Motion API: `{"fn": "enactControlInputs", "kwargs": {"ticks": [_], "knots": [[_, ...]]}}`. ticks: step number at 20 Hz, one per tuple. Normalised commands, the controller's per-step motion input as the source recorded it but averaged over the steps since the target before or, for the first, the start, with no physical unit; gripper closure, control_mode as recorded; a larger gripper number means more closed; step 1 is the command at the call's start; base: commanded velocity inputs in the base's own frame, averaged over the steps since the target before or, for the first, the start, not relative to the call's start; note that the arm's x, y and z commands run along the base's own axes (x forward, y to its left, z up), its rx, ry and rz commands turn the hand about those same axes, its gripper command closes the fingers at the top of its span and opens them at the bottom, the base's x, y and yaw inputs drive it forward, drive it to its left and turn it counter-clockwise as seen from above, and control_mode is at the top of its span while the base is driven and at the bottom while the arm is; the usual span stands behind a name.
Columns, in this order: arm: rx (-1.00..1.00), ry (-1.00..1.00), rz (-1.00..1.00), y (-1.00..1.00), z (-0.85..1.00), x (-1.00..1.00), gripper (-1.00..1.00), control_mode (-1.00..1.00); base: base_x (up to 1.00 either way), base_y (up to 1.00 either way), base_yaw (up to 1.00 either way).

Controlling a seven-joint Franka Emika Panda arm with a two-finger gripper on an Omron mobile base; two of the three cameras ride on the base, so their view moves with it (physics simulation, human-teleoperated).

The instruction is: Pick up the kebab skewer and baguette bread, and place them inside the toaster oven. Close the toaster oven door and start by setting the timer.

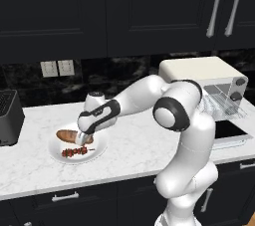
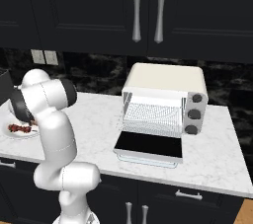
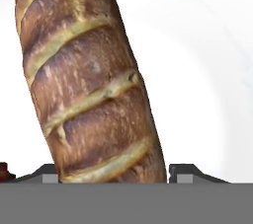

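The baguette bread (image 1: pixel 66 135) (image 3: pixel 89 80) lies on a white plate (image 1: pixel 101 149) (image 3: pixel 202 70) at the left of the counter. The kebab skewer (image 1: pixel 74 152) (image 2: pixel 19 128) rests beside it on the plate's near side. My gripper (image 1: pixel 82 141) (image 3: pixel 113 173) reaches down onto the loaf's right end. Its fingertips (image 3: pixel 185 171) stand tight against the loaf's two sides, and the loaf still rests on the plate. The cream toaster oven (image 1: pixel 199 69) (image 2: pixel 165 82) stands to the right with its wire rack showing. Its door (image 2: pixel 148 146) (image 1: pixel 228 131) hangs open and flat.
A black slot toaster (image 1: pixel 7 118) stands at the counter's far left, close to the plate. Dark upper cabinets hang above the counter. Wall outlets (image 1: pixel 57 68) sit behind the plate. Bare marble counter (image 1: pixel 134 140) stretches between the plate and the oven.
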Motion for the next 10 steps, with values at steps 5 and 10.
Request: {"fn": "enactControlInputs", "kwargs": {"ticks": [5,10], "knots": [[0.00,-0.09,0.00,-0.20,0.33,-0.64,1.00,-1.00,0.00,0.00,0.00],[0.00,-0.10,0.00,-0.69,0.68,-0.72,1.00,-1.00,0.00,0.00,0.00]]}}
